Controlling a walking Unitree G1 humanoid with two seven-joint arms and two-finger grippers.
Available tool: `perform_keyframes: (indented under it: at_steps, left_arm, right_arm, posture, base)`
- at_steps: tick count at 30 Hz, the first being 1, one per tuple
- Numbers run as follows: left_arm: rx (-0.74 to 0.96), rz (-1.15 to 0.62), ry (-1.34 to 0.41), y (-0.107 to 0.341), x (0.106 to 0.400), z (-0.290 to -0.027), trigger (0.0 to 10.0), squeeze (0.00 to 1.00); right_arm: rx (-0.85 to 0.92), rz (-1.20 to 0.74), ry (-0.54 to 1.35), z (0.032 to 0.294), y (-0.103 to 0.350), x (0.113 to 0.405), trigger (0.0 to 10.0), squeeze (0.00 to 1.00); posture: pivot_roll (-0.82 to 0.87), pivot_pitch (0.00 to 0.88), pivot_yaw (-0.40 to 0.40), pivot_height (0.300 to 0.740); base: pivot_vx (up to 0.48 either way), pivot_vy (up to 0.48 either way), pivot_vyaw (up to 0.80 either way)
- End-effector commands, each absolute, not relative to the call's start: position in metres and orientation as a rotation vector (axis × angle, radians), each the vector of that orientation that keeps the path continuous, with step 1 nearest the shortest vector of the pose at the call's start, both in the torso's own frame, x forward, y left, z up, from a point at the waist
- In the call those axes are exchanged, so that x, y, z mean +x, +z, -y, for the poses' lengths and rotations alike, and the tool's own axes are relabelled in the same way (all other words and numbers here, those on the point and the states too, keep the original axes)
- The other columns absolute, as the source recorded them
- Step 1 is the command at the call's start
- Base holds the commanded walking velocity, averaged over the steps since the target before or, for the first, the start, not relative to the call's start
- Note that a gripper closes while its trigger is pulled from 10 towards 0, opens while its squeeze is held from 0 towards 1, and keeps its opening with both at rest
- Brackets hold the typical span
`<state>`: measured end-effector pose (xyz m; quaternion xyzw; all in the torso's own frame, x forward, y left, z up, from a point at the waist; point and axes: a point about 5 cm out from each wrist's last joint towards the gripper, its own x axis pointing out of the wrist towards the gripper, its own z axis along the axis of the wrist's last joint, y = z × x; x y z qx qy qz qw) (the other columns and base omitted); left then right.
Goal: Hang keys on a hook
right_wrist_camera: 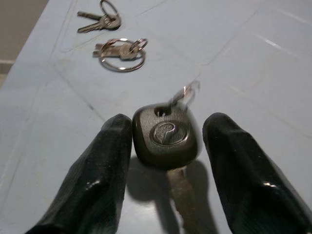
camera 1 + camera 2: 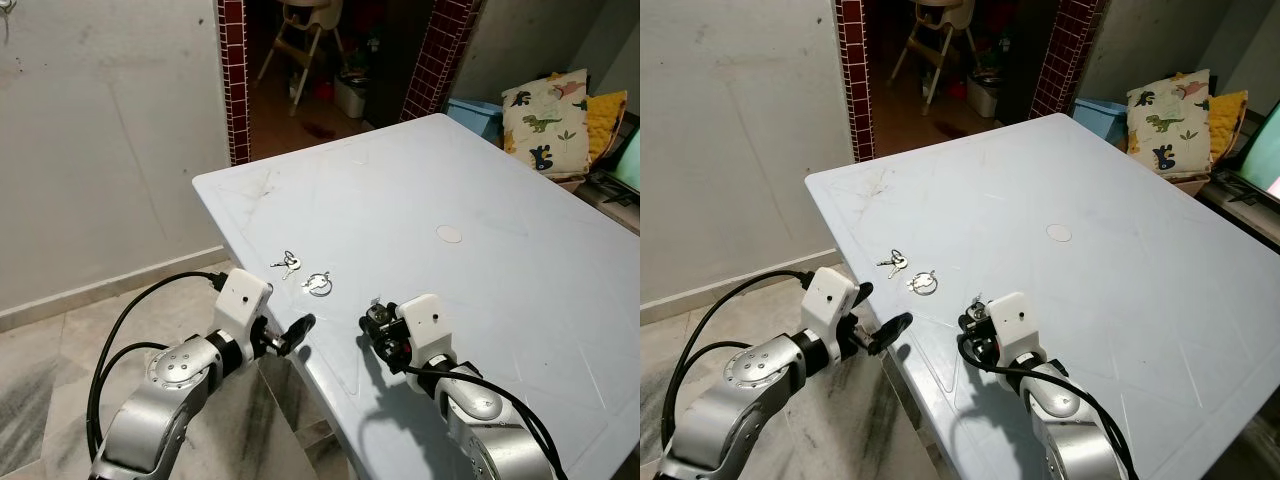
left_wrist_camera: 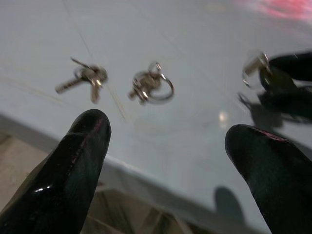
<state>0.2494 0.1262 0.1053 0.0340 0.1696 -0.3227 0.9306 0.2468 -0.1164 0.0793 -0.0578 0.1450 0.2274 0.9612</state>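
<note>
Steel keys (image 2: 288, 264): small bunch on a thin ring, flat on the pale blue table (image 2: 520, 260), near its left front edge.
Ring bunch (image 2: 318, 284): just right of the first, bigger ring, short keys folded inside it, also flat.
Left gripper (image 2: 296, 331): my fingers spread, nothing held, hovering at the table edge just short of both bunches.
Left wrist view: the ring bunch lies ahead between my fingers (image 3: 73, 165), the small bunch ahead of the left one, apart from them.
Right gripper (image 2: 377, 322): over the tabletop, right of the ring bunch, fingers apart.
Car key (image 1: 165, 135): black plastic head with an embossed logo, thin ring through its top hole, metal blade towards my wrist. It sits between my right fingers (image 1: 92, 180), gripped, clear of the table.
Step in hand, my read: carry the car key, held above the table.
How to do it well: keep the squeeze on the head, leave the ring free for hooking.
Risk: smooth plastic, an off-centre pinch could let it twist out.
Hook: not spotted.
</note>
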Motion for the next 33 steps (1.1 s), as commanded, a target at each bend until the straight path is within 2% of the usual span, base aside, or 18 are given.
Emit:
perform_keyframes:
  at_steps: [1, 7, 16, 22, 23, 25, 26, 27, 28, 29, 33]
  left_arm:
    - [0.07, -0.354, -0.7, 0.107, 0.246, -0.122, 10.0, 0.0]
    - [0.067, -0.367, -0.711, 0.107, 0.245, -0.12, 10.0, 0.0]
    - [0.068, -0.362, -0.716, 0.11, 0.247, -0.12, 10.0, 0.0]
    - [0.075, -0.335, -0.766, 0.116, 0.246, -0.117, 10.0, 0.0]
    - [0.078, -0.33, -0.765, 0.117, 0.246, -0.117, 10.0, 0.0]
    - [0.079, -0.323, -0.756, 0.117, 0.246, -0.118, 10.0, 0.0]
    - [0.083, -0.32, -0.753, 0.117, 0.247, -0.118, 10.0, 0.0]
    - [0.096, -0.311, -0.748, 0.118, 0.247, -0.12, 10.0, 0.0]
    - [0.113, -0.301, -0.743, 0.118, 0.248, -0.121, 10.0, 0.0]
    - [0.129, -0.292, -0.738, 0.118, 0.248, -0.121, 10.0, 0.0]
    - [0.138, -0.287, -0.726, 0.117, 0.249, -0.124, 10.0, 0.0]
  right_arm:
    - [-0.125, -0.334, 0.482, 0.117, 0.075, 0.245, 10.0, 1.0]
    - [-0.177, -0.449, 0.547, 0.121, 0.064, 0.236, 10.0, 1.0]
    - [-0.179, -0.385, 0.45, 0.13, 0.076, 0.247, 10.0, 1.0]
    - [-0.058, -0.312, 0.352, 0.12, 0.101, 0.259, 10.0, 1.0]
    - [-0.018, -0.317, 0.323, 0.12, 0.102, 0.259, 10.0, 0.96]
    - [0.031, -0.327, 0.289, 0.119, 0.103, 0.259, 10.0, 0.94]
    - [0.055, -0.335, 0.285, 0.118, 0.102, 0.259, 10.0, 0.69]
    - [0.089, -0.352, 0.283, 0.116, 0.101, 0.258, 10.0, 0.49]
    - [0.1, -0.359, 0.279, 0.115, 0.101, 0.257, 10.0, 0.11]
    - [0.109, -0.361, 0.279, 0.114, 0.101, 0.257, 10.0, 0.0]
    - [0.12, -0.376, 0.287, 0.11, 0.1, 0.254, 10.0, 0.0]
  posture:
    - [0.11, 0.0, -0.105, 0.74]
    - [0.1, 0.0, -0.107, 0.74]
    - [0.1, 0.0, -0.102, 0.74]
    - [0.11, 0.0, -0.103, 0.74]
    - [0.11, 0.0, -0.103, 0.74]
    - [0.11, 0.0, -0.103, 0.74]
    - [0.11, 0.0, -0.103, 0.74]
    - [0.11, 0.0, -0.102, 0.74]
    - [0.11, 0.0, -0.102, 0.74]
    - [0.11, 0.0, -0.102, 0.74]
    - [0.11, 0.0, -0.101, 0.74]
  base:
    - [0.0, 0.0, 0.0]
    - [0.0, 0.0, 0.0]
    - [0.0, 0.0, 0.0]
    - [0.0, 0.0, 0.0]
    - [0.0, 0.0, 0.0]
    - [0.0, 0.0, 0.0]
    - [0.0, 0.0, 0.0]
    - [0.0, 0.0, 0.0]
    - [0.0, 0.0, 0.0]
    - [0.0, 0.0, 0.0]
    - [0.0, 0.0, 0.0]
